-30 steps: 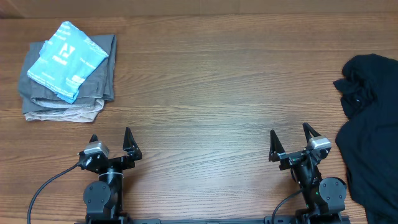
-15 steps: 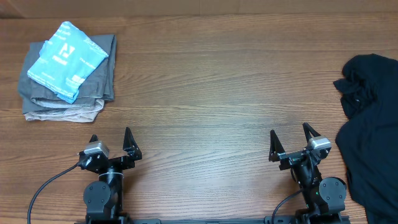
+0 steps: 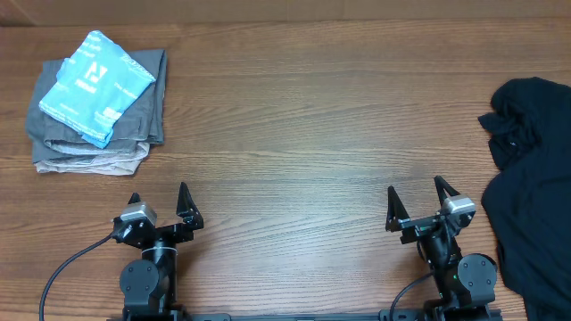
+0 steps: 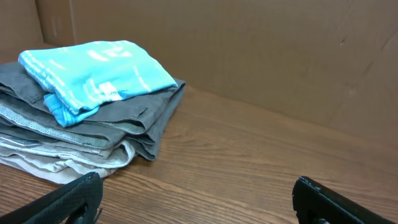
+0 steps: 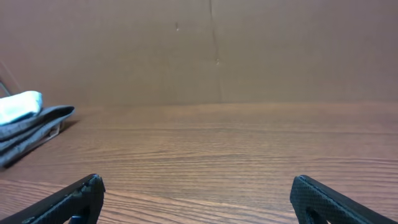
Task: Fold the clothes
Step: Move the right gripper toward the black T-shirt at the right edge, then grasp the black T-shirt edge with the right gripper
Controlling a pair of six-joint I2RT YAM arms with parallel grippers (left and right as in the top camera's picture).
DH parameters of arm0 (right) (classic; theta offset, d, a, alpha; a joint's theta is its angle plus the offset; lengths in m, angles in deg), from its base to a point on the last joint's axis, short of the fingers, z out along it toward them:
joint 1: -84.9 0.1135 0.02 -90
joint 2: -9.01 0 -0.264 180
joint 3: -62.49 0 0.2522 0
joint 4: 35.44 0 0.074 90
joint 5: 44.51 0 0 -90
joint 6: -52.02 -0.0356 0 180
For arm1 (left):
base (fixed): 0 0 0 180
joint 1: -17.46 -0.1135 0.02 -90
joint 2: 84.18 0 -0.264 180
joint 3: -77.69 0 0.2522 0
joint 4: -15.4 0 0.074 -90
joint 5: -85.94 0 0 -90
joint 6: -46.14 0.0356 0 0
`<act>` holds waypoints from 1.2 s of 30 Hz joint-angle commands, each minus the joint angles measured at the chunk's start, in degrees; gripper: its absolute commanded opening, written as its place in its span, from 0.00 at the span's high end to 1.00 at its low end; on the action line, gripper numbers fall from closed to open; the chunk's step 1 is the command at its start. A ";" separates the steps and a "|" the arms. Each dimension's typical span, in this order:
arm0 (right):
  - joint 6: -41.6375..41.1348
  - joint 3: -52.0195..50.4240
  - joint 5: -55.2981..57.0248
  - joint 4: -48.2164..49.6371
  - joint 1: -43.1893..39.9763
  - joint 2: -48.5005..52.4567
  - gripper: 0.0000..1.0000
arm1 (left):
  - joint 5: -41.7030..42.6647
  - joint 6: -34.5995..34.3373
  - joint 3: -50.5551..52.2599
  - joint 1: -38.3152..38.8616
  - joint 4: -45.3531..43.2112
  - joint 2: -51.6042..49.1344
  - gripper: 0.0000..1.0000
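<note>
Bright, even light falls from above on the table (image 3: 294,116), with no hot glare on the wood. The overhead view is sharp to its edges. Only a thin soft shadow hugs the near side of the folded pile (image 3: 134,134). The black clothes (image 3: 535,205) swallow the light, their creases barely readable. On the right wrist view a faint sheen runs along the grain, the cardboard wall (image 5: 280,50) sits dimmer and warmer, and the far left edge goes soft.

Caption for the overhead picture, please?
Left end effector and right end effector open; black clothes crumpled beside the right one.
</note>
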 commanded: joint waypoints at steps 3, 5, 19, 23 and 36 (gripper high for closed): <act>-8.98 2.10 0.50 -0.85 0.15 -0.42 0.00 | -1.16 1.09 0.22 0.35 -0.24 0.70 0.00; -9.01 5.09 0.57 -2.84 0.15 -0.42 0.00 | -1.16 1.09 0.22 0.35 -0.24 0.70 0.00; -11.80 44.74 10.62 -29.46 0.15 14.78 0.00 | -1.16 1.09 0.22 0.35 -0.24 0.70 0.00; -11.74 57.51 13.22 -37.73 0.15 26.69 0.00 | -1.16 1.09 0.22 0.35 -0.24 0.70 0.00; -9.99 97.88 26.47 -68.39 -2.67 73.42 0.00 | -1.16 1.09 0.22 0.35 -0.24 0.70 0.00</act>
